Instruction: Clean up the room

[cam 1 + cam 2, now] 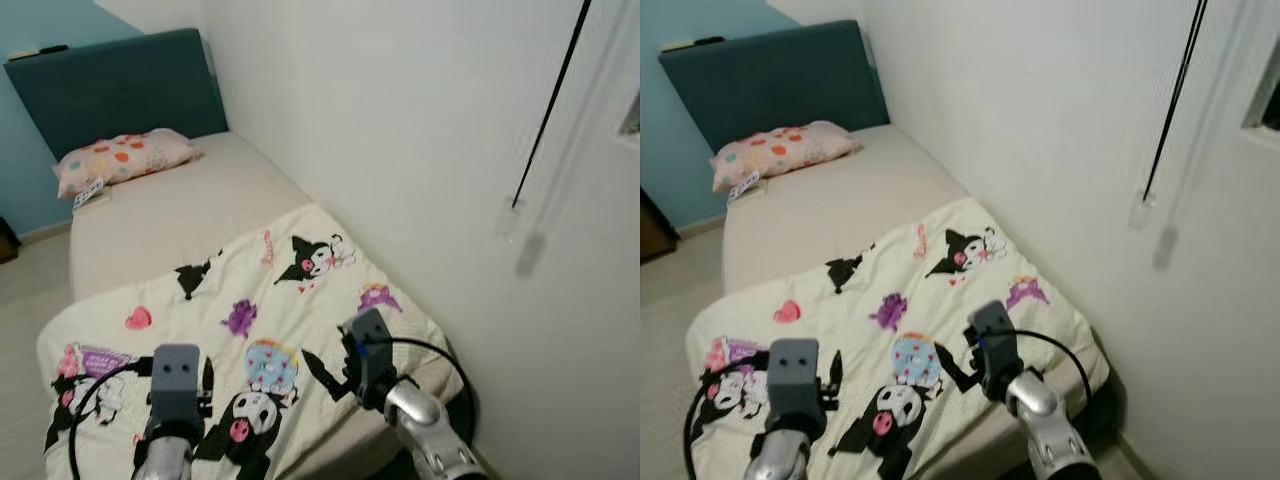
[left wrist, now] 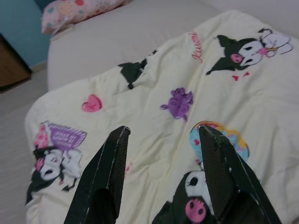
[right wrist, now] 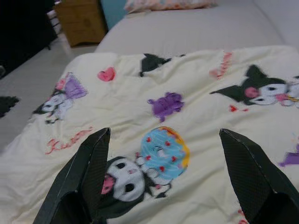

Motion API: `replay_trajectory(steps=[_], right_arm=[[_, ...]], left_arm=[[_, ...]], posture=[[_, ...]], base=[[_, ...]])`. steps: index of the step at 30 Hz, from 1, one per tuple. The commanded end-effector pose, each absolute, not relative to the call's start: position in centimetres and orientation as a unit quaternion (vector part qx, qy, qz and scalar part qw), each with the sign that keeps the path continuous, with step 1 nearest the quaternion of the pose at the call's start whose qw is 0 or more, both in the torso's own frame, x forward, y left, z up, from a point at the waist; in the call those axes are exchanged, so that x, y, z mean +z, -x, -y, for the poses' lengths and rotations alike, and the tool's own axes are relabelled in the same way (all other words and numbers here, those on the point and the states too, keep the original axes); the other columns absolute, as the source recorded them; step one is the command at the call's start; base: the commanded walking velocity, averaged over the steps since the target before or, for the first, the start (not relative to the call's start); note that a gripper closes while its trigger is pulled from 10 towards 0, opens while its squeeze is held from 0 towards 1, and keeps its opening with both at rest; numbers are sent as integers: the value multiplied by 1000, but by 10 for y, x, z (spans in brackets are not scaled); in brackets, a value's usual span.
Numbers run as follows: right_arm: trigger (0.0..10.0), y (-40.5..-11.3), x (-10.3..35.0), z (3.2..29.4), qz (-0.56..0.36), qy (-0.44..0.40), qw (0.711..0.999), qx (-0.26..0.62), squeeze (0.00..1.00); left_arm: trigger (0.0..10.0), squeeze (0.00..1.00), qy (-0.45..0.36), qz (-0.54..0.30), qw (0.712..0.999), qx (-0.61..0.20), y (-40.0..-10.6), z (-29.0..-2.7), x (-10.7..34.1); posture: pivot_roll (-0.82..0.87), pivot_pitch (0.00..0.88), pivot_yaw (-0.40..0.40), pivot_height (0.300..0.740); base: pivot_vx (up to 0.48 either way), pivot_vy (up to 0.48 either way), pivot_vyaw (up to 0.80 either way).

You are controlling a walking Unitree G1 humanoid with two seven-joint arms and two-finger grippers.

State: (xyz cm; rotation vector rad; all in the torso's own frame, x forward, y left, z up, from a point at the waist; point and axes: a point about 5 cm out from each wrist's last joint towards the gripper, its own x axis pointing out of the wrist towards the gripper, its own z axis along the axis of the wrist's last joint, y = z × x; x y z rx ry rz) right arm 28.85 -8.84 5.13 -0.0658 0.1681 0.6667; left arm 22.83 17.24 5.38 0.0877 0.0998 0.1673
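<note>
One blanket (image 1: 270, 340), cream with black, purple and pink cartoon prints, lies spread over the foot end of the bed (image 1: 170, 215), reaching its foot edge and both side edges. It is rumpled, with a fold near the wall-side corner. The head half of the bed is bare beige sheet. A spotted pink pillow (image 1: 120, 158) sits at the head edge against the dark teal headboard (image 1: 115, 90), a small paper tag (image 1: 88, 192) just beside it.

My left gripper (image 2: 161, 154) hovers over the blanket near the foot edge, fingers spread apart, holding nothing. My right gripper (image 3: 163, 154) hangs over the same end, toward the wall side, fingers wide apart, also holding nothing.

White wall (image 1: 400, 130) runs tight along the bed's right edge. Bare floor (image 1: 25, 290) lies along the left edge. A wooden cabinet (image 3: 81, 21) stands on the floor beside the head end.
</note>
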Motion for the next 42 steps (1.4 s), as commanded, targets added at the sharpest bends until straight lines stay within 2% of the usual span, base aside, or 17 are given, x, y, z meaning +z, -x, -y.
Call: replay_trajectory(steps=[1,13,24,42], right_arm=[[10000,-285,49,80,-83,32,935,343,0],[10000,-284,50,77,-78,45,930,356,0],[10000,-283,50,75,-75,54,924,372,0],[10000,-282,52,74,-66,54,921,381,0]], left_arm=[[10000,0,-45,-60,992,103,-223,-181,48],[10000,0,-47,-54,992,104,-222,-180,49],[10000,0,-47,-42,992,113,-221,-181,52],[10000,0,-33,-37,989,136,-218,-183,51]], posture=[[-72,0,50,735],[-70,0,42,735],[-70,0,41,735],[-69,0,29,735]], base=[[0,0,0],[0,-72,102],[0,-454,800],[0,0,0]])
